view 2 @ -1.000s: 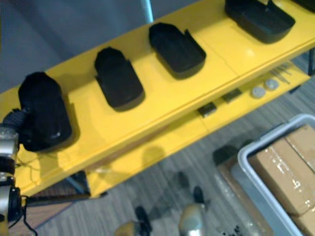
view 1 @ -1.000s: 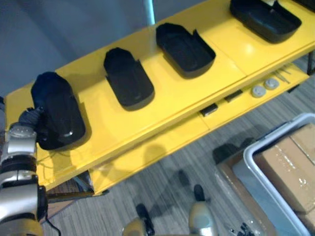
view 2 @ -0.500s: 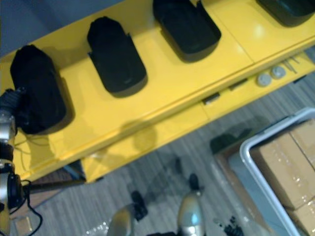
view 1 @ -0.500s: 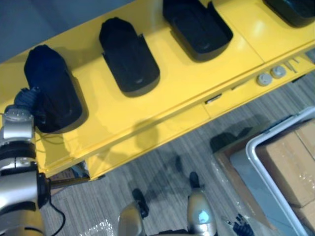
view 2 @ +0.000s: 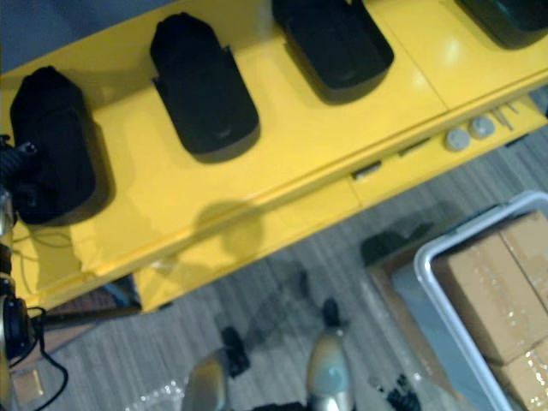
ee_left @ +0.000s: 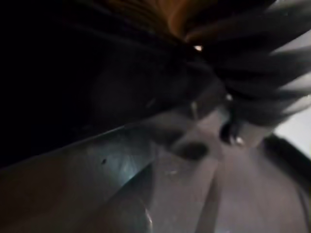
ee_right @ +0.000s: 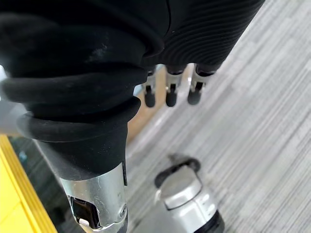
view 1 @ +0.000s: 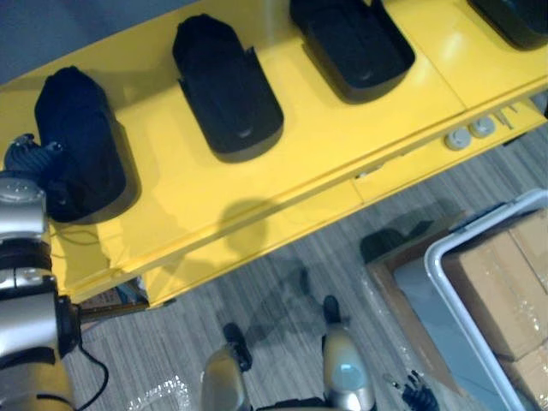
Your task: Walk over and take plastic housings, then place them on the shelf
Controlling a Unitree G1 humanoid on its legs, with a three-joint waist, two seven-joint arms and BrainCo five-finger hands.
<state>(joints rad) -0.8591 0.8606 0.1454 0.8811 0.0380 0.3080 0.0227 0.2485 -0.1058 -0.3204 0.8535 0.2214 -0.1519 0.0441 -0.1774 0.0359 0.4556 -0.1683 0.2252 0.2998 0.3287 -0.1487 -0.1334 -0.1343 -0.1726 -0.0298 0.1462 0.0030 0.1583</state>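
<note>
Several black plastic housings lie in a row on the yellow shelf (view 1: pixel 180 197). The leftmost housing (view 1: pixel 81 141) lies hollow side up at the shelf's left end. My left hand (view 1: pixel 30 158) is pressed against its left side, its dark cover showing and its fingers hidden by the housing. A second housing (view 1: pixel 224 86) and a third one (view 1: pixel 355 43) lie further right, and a fourth (view 1: pixel 514 17) is cut off by the top right corner. My right hand (ee_right: pixel 170 92) hangs over the floor with straight fingers and nothing in it.
A lower yellow shelf level (view 1: pixel 282 223) juts out toward me, with two small round silver parts (view 1: pixel 467 135) on it. A grey bin (view 1: pixel 437 265) with cardboard boxes (view 1: pixel 505 282) stands on the striped floor at the right.
The whole picture has shifted, so the camera has moved; the shelf now shows more from above. My left hand stays at the leftmost housing's side.
</note>
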